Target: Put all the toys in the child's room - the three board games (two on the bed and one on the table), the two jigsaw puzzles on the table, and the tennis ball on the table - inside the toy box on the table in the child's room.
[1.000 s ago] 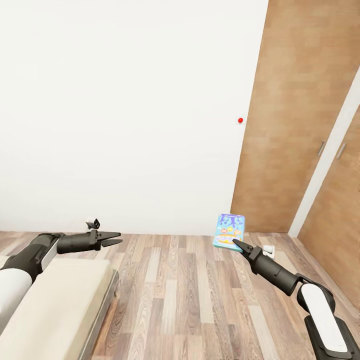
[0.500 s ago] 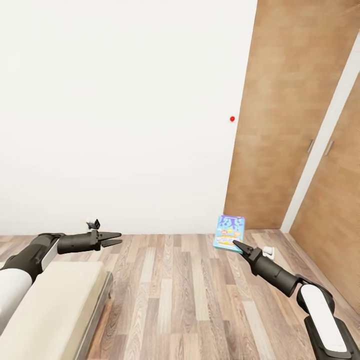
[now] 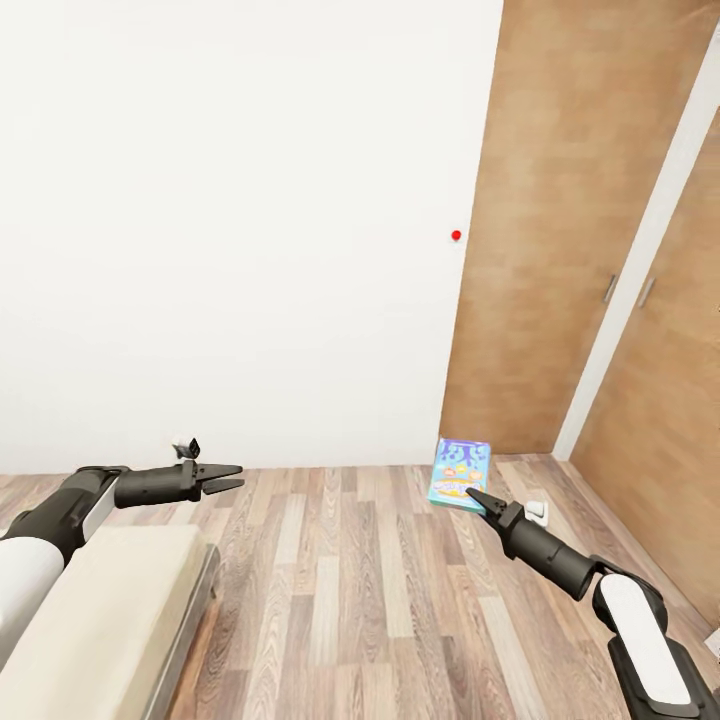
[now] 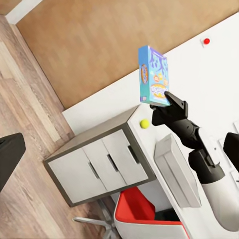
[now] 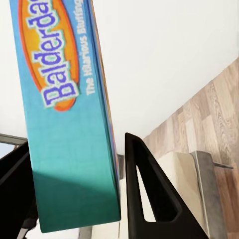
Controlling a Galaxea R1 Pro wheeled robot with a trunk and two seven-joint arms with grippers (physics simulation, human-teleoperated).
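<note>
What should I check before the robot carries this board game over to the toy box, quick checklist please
1. Grip: the right gripper is shut on the Balderdash board game, a finger on each face in the right wrist view. Ok.
2. Box pose: held upright by its lower edge, most of it above the fingers, so it may tip. Cannot tell.
3. Left gripper: open and holding nothing. Ok.
4. Toy box: on the table in the left wrist view; whether it has room is hidden. Cannot tell.
5. Heading: the head view faces the white wall, not the table. Not ok.
6. Bed: close under the left arm. Cannot tell.
</note>
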